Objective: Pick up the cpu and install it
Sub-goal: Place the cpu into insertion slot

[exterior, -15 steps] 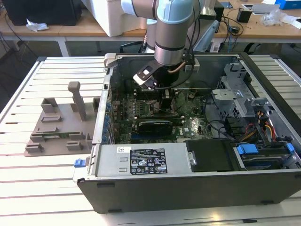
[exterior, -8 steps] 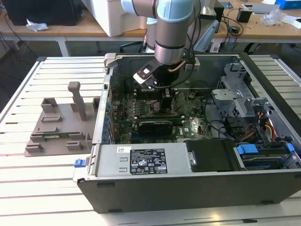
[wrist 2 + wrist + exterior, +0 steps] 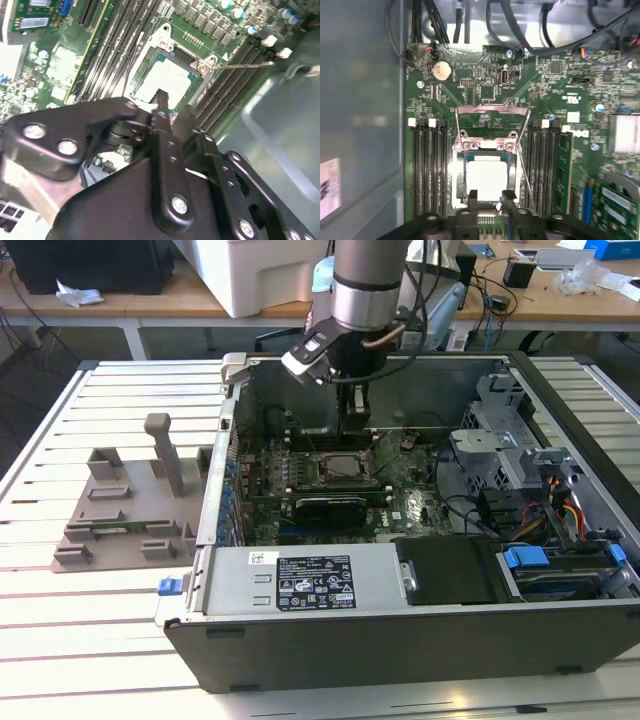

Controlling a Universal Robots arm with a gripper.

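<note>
The cpu (image 3: 487, 179), a silvery-white square with a thin green edge, lies flat in the motherboard socket (image 3: 492, 146), whose metal load plate (image 3: 492, 112) is swung open. It shows in the second wrist view as the cpu (image 3: 165, 80) and in the exterior view as a pale square (image 3: 345, 465) inside the computer case. My gripper (image 3: 490, 196) hangs just above one edge of the chip, its two black fingertips (image 3: 472, 195) apart and holding nothing. From outside, the gripper (image 3: 355, 425) reaches down into the case above the socket.
Memory slots (image 3: 427, 165) flank the socket on both sides. An expansion card (image 3: 325, 505) lies in front of the socket, a power supply (image 3: 310, 580) along the near case wall, drive bays and cables (image 3: 560, 510) on the exterior view's right. Grey fixture blocks (image 3: 130, 505) stand on the table outside.
</note>
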